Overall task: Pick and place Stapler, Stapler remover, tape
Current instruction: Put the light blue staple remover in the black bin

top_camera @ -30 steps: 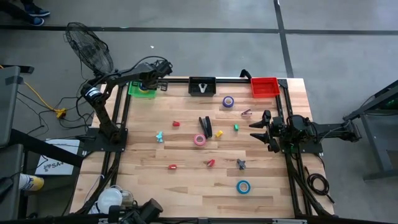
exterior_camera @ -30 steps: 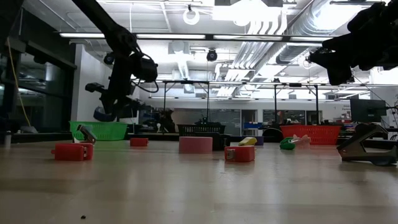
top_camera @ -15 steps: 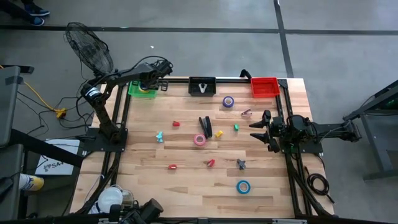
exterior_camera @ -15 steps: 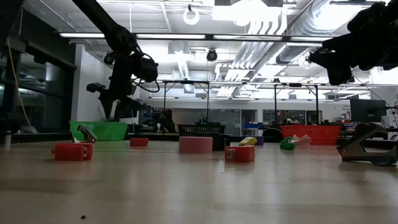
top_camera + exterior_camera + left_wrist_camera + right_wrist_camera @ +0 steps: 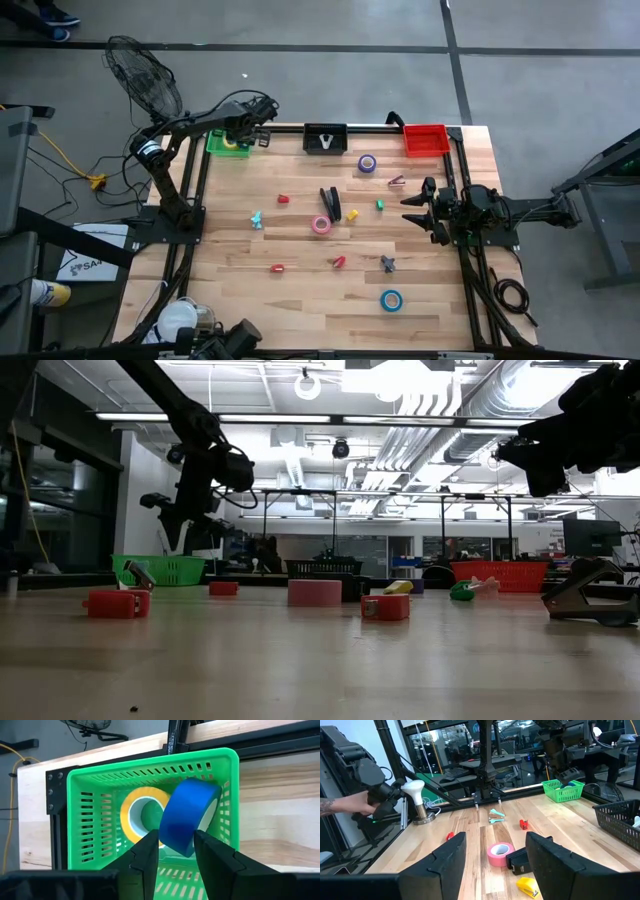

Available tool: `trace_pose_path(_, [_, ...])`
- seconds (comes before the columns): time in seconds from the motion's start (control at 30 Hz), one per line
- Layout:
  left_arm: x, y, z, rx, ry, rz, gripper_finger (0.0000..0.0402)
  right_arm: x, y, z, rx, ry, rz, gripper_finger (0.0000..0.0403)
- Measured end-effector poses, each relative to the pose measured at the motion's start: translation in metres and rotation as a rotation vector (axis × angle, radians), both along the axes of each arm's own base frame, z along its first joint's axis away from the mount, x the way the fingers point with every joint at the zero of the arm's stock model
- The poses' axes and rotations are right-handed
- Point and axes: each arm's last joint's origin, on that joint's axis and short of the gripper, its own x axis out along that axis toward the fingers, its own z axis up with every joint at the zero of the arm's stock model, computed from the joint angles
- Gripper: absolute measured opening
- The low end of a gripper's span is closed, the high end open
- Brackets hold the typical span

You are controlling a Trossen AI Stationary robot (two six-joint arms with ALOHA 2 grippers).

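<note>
— As we read it, how far along?
— We find the left hand [image 5: 173, 851] unclenched above the green basket [image 5: 80, 780], blue tape [image 5: 187, 815] dropping beside yellow tape [image 5: 131, 810]. The right hand [image 5: 415, 207] waits, spread, empty. Pink tape [image 5: 321, 224], stapler [image 5: 330, 203] remain on the desk [image 5: 300, 290].

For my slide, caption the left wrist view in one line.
Left gripper open over the green basket, a blue tape roll tilted inside beside a yellow tape roll.
</note>
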Motion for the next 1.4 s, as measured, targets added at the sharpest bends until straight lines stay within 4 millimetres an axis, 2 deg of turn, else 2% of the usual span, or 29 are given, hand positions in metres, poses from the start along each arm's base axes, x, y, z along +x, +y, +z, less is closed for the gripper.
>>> trace_pose_path(0.2, [0.001,-0.002,0.003,-0.005,0.014,-0.042,0.0120,0.000,0.000,0.000,0.000,0.000,0.001,0.0197])
trace_pose_path(0.37, [0.003,-0.009,0.015,0.027,0.010,-0.096,0.0120,0.000,0.000,0.000,0.000,0.000,0.000,0.0197])
trace_pose_path(0.5, [0.006,-0.020,0.031,0.059,0.001,-0.173,0.0120,0.000,0.000,0.000,0.000,0.000,0.001,0.0197])
trace_pose_path(0.67, [0.012,-0.036,0.045,0.018,-0.006,-0.372,0.0120,0.000,0.000,0.000,0.000,0.000,0.000,0.0197])
trace_pose_path(0.8, [0.019,-0.050,0.047,-0.069,-0.022,-0.527,0.0120,0.000,0.000,0.000,0.000,0.001,0.000,0.0197])
trace_pose_path(1.03, [0.031,-0.074,0.045,-0.154,-0.027,-0.635,0.0120,0.000,0.000,0.000,0.000,0.000,0.000,0.0197])
trace_pose_path(1.1, [0.032,-0.081,0.044,-0.192,-0.015,-0.644,0.0120,0.000,0.000,0.000,0.000,0.001,0.000,0.0197])
trace_pose_path(1.27, [0.032,-0.097,0.042,-0.240,-0.029,-0.507,0.0120,0.000,0.000,0.000,0.000,0.000,0.000,0.0197])
trace_pose_path(1.4, [0.037,-0.112,0.042,-0.261,-0.027,-0.496,0.0120,0.000,0.000,0.000,0.000,0.000,0.000,0.0197])
